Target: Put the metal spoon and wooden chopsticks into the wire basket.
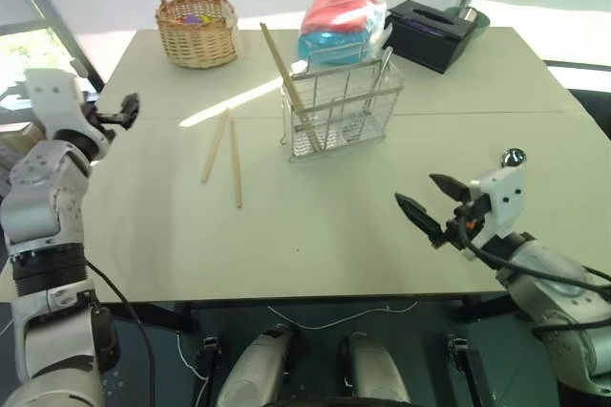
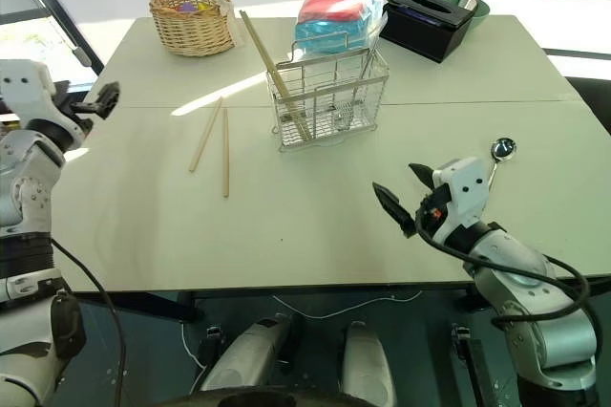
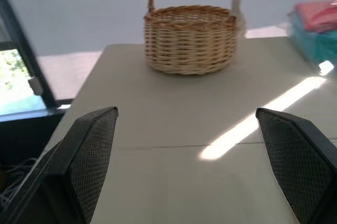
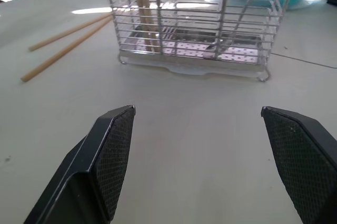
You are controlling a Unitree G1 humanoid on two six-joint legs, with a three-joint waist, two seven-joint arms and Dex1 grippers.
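The wire basket (image 1: 342, 106) stands on the table past its middle. Wooden chopsticks (image 1: 284, 68) lean out of its left end, and a thin metal utensil (image 4: 247, 8) leans in its right end. Two more wooden chopsticks (image 1: 224, 149) lie flat on the table to the left of the basket. A metal spoon (image 2: 502, 148) lies near the table's right side, its handle partly hidden behind my right hand. My right gripper (image 1: 431, 199) hovers open and empty in front of the basket, pointing at it. My left gripper (image 1: 129, 109) is open and empty at the table's left edge.
A round wicker basket (image 1: 198, 30) with a tall handle stands at the back left. A bag of red and blue items (image 1: 342, 17) sits right behind the wire basket. A black tissue box (image 1: 430, 32) is at the back right.
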